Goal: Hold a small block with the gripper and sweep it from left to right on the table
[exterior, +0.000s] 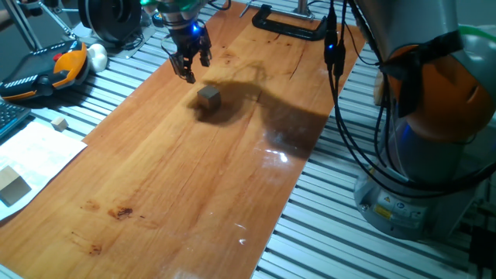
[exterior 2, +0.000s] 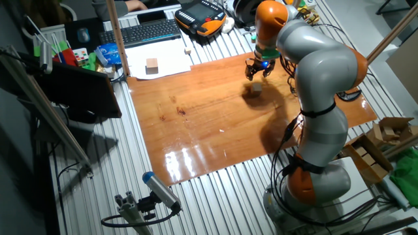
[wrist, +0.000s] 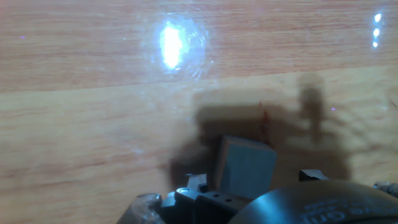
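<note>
Block placement came first: the small block (exterior: 209, 96) sat free on the table (exterior: 178, 194), toward its far end and clear of the edges, which left room for a sweep. Just beyond it hung the gripper (exterior: 188, 68), fingers spread and holding nothing, raised off the wood. That position suggested, in my judgement, an approach before grasping, with the sweep not yet begun.

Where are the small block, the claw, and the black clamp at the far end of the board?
small block (exterior: 209, 96), one fixed view, on its top face.
claw (exterior: 188, 68), one fixed view, between its fingertips, above the board and apart from the block.
black clamp (exterior: 288, 25), one fixed view, on its long bar.
</note>
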`<state>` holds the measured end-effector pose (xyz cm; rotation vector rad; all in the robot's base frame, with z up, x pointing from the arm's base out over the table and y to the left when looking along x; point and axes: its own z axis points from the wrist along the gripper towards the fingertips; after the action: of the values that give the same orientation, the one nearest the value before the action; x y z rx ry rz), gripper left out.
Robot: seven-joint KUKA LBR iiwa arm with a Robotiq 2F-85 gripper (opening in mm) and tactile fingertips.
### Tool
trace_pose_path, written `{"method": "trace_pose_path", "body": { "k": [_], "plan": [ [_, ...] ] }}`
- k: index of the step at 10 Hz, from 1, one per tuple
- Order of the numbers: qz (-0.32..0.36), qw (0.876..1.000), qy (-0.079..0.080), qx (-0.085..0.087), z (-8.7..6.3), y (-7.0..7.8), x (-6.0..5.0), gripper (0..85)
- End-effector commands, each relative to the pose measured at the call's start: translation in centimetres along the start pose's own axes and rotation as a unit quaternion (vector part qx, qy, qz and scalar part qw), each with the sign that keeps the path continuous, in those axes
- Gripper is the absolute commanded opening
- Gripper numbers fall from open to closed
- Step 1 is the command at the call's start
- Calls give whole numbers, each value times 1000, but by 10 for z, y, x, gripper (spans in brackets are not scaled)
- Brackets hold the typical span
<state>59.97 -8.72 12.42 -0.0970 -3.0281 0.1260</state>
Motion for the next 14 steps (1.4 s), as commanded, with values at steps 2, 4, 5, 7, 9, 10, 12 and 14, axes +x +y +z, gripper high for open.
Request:
{"method": "trace_pose_path", "body": {
  "k": [2, 4, 5, 7, 9, 10, 12, 14],
  "plan": [
    [4, 1000, -6, -1, 8, -1, -3, 743],
    [5, 1000, -6, -7, 13, -4, -3, 743],
    [8, 1000, -11, -7, 16, -4, -3, 743],
    [12, 1000, -19, -6, 23, -4, -5, 743],
    [12, 999, -30, -9, 34, -6, -7, 743],
    [15, 999, -33, -11, 39, -6, -8, 740],
    [20, 999, -38, -12, 44, -7, -6, 740],
    [25, 999, -44, -13, 48, -7, -6, 740]
  ]
}}
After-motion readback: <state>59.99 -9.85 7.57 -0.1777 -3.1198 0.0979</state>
